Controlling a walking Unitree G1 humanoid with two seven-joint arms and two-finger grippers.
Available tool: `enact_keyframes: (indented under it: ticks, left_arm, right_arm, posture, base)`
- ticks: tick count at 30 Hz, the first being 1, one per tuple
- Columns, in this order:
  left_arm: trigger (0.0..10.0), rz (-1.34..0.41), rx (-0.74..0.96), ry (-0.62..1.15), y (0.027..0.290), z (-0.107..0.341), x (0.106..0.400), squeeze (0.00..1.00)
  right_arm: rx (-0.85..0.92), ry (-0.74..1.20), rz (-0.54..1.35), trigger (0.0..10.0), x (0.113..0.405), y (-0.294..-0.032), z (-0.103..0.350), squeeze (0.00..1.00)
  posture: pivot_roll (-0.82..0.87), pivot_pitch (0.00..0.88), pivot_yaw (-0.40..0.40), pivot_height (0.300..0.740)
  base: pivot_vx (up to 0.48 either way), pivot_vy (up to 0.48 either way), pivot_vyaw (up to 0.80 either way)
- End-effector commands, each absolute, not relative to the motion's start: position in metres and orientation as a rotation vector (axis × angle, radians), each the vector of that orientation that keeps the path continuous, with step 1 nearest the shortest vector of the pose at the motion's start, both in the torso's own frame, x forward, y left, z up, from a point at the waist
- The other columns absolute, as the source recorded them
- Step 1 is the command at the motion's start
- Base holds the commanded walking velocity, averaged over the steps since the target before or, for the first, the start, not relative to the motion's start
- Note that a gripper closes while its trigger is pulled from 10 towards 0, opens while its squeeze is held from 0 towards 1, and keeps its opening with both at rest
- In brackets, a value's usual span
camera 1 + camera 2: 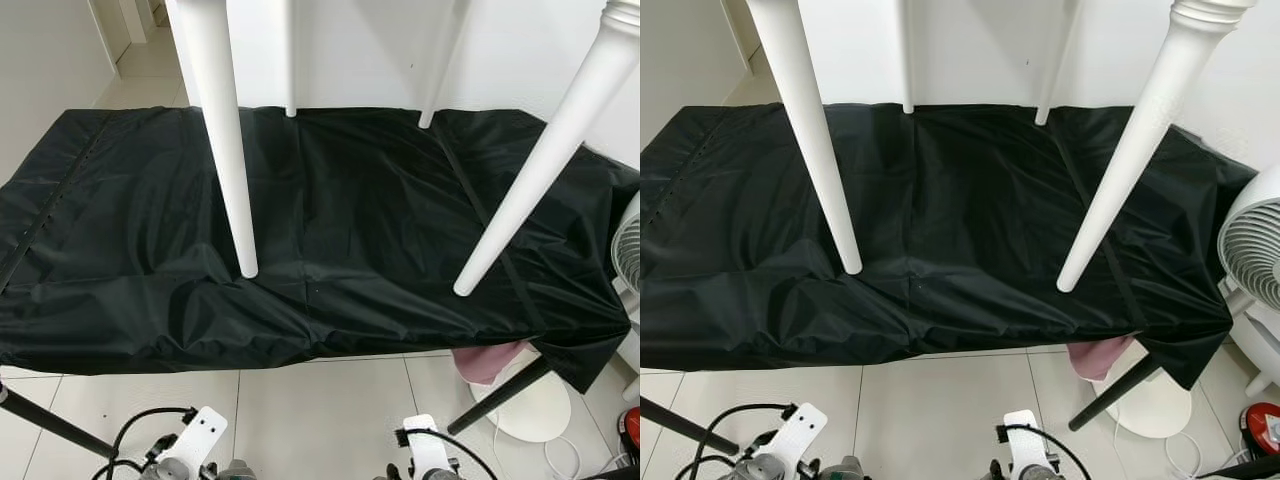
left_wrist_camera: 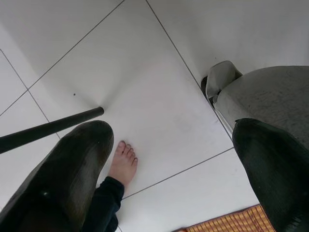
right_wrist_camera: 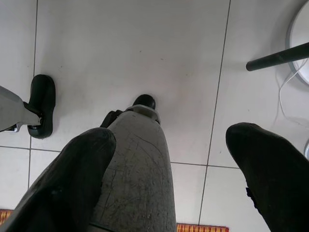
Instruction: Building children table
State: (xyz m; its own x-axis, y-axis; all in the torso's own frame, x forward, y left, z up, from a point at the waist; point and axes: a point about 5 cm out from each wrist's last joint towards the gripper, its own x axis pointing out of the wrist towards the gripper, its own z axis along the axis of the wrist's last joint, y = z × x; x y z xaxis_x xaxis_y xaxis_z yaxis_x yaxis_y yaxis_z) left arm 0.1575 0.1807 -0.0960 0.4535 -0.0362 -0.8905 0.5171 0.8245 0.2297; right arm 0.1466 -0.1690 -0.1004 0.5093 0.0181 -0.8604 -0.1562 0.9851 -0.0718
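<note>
A white children's table is seen with its four legs standing on a work surface draped in black cloth. Both arms hang idle: the left gripper and right gripper are pointed at the white tiled floor, fingers spread and empty. A person's bare foot is seen beside the left gripper's fingers.

Home (tiled floor, fan)

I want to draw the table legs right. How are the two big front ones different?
The near left leg is smooth all the way up, while the near right leg shows turned rings near its top. The left one leans only a little; the right one slants strongly. Both are white, taper to rounded tips and stand on the black cloth.
</note>
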Motion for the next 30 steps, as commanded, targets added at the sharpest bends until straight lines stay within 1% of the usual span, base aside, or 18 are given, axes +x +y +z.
enact_keyframes:
  ticks: [1, 9, 30]
  left_arm:
    - [10.0, -0.406, 0.496, 1.124, 0.169, -0.1051, 0.137, 0.0]
    - [10.0, -0.4, 0.484, 1.139, 0.1633, -0.1068, 0.134, 0.0]
    - [10.0, -0.354, 0.421, 1.158, 0.1661, -0.1072, 0.1325, 0.0]
  right_arm:
    - [-0.151, 1.084, 0.109, 10.0, 0.1344, -0.1716, -0.105, 0.0]
    - [-0.168, 1.105, 0.117, 10.0, 0.1296, -0.1735, -0.1066, 0.0]
    - [-0.151, 1.115, 0.101, 10.0, 0.1303, -0.1789, -0.1061, 0.0]
  posture:
    - [0.17, 0.0, -0.059, 0.74]
    - [0.17, 0.0, -0.066, 0.74]
    - [0.18, 0.0, -0.08, 0.74]
  base:
    - [0.0, 0.0, 0.0]
    - [0.0, 0.0, 0.0]
    - [0.0, 0.0, 0.0]
